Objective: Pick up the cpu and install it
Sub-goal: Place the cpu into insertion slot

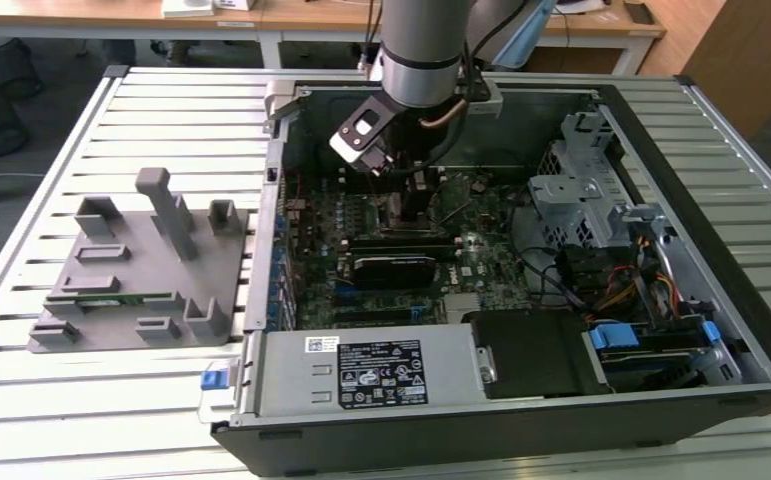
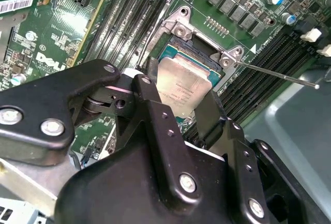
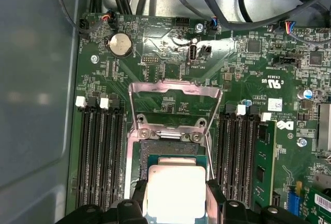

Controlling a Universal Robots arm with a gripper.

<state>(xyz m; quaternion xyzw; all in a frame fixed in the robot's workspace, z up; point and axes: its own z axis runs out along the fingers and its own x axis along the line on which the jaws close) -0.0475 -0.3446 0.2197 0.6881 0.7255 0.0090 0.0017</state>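
Install step in hand: pincer (image 3: 175, 206) gripped the cpu (image 3: 176, 185) by two edges, just over the open socket (image 3: 155, 154), upper centre in the exterior view. Probably not yet seated; setting down called for edges square with socket.

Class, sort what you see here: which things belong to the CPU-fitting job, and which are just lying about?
Belonging to the job:
- the cpu, held in the gripper
- the open socket beneath it
- the socket's raised metal frame

Just lying about:
- grey parts holder
- memory stick in its slot
- coin battery
- power supply
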